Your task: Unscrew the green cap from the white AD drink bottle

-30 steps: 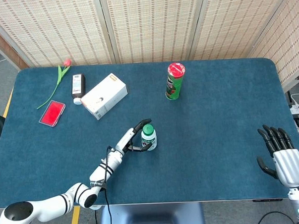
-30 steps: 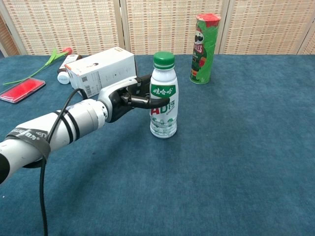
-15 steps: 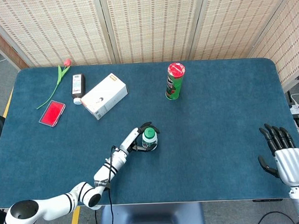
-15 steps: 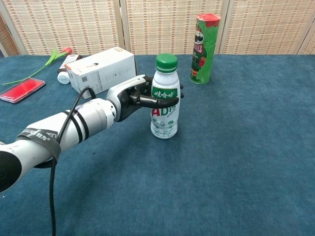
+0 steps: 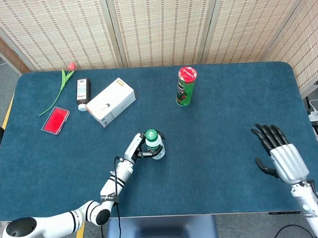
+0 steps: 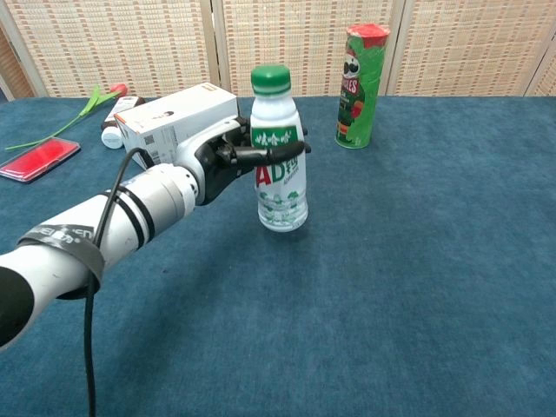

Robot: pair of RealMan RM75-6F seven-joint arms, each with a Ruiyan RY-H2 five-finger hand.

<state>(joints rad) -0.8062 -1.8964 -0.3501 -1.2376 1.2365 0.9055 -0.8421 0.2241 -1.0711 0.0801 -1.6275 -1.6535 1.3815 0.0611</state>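
Green cap (image 6: 270, 79) tops the upright white AD drink bottle (image 6: 280, 165), which my left hand (image 6: 228, 156) grips mid-table (seemingly lifted); my right hand (image 5: 280, 154), fingers spread and empty, moves in, still well apart to its right

White arms, black bands, black cable, silver-backed black-fingered robot hand (image 5: 281, 155)

White AD bottle (image 6: 280, 178) with green cap (image 6: 270, 79) and green-and-red label print; green chip can (image 6: 363, 89) topped red; white box (image 5: 111, 102); flat red packet (image 5: 55, 120); deep blue table (image 5: 227, 111); woven tan screens (image 5: 160, 26) behind.
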